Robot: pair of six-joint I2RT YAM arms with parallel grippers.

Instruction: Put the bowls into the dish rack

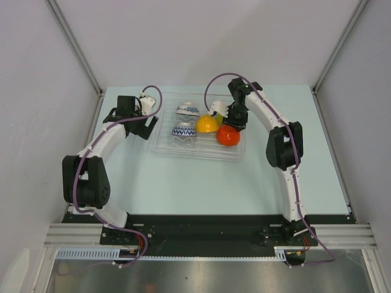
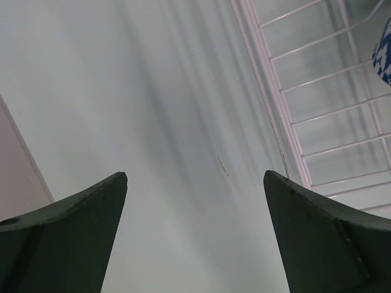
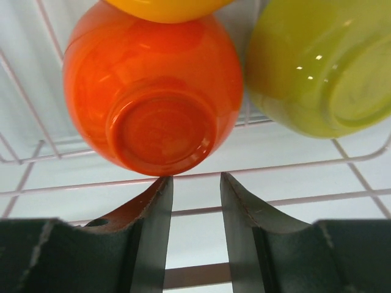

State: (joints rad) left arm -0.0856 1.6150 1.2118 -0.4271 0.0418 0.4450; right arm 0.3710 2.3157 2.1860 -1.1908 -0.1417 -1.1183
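Observation:
The clear dish rack (image 1: 165, 143) lies mid-table. Two white bowls with blue patterns (image 1: 186, 110) (image 1: 183, 131) sit in its left half. In its right half are a yellow bowl (image 1: 207, 124), a red bowl (image 1: 228, 135) and a yellow-green bowl (image 1: 219, 118), largely hidden by the arm. My right gripper (image 1: 234, 124) hovers over the rack by the red bowl. Up close, the red bowl (image 3: 153, 91) lies upside down beside the yellow-green one (image 3: 317, 67). The right gripper (image 3: 195, 178) is partly open with nothing between its fingers. My left gripper (image 2: 195, 177) is wide open over bare table.
In the left wrist view the rack's left wall (image 2: 269, 110) runs just right of the open fingers, with a blue-patterned bowl's edge (image 2: 385, 52) at the far right. Grey enclosure walls (image 1: 36, 91) close the table on three sides. Thin prongs and ribs (image 3: 275, 165) cross the rack floor.

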